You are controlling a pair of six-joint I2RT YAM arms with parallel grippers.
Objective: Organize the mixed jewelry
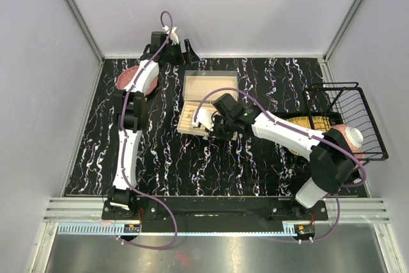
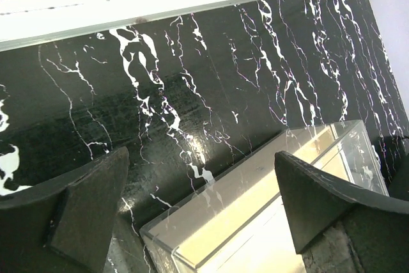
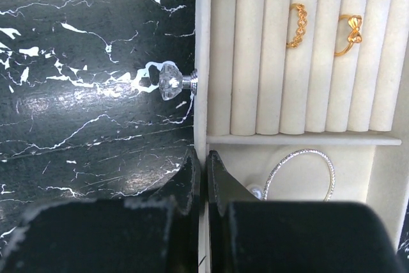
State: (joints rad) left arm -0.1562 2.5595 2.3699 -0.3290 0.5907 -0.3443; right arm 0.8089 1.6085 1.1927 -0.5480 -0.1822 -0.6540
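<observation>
The beige jewelry tray (image 1: 190, 121) lies at the table's middle, with a clear lid (image 1: 211, 84) behind it. In the right wrist view two orange-gold rings (image 3: 298, 25) (image 3: 348, 35) sit in the tray's ring rolls. A silvery hoop (image 3: 300, 174) and a small pearl (image 3: 256, 191) lie in the compartment below. A crystal knob (image 3: 169, 81) sticks out of the tray's left wall (image 3: 202, 43). My right gripper (image 3: 204, 155) (image 1: 208, 123) is shut on that wall. My left gripper (image 2: 201, 177) (image 1: 176, 48) is open and empty, above the clear lid's corner (image 2: 255, 190).
A pink dish (image 1: 136, 79) sits at the back left under the left arm. A black wire basket (image 1: 348, 116) stands at the right edge with a yellow mat (image 1: 307, 126) and a pink-and-white object (image 1: 349, 137). The back wall's rail (image 2: 192, 4) is close to the left gripper.
</observation>
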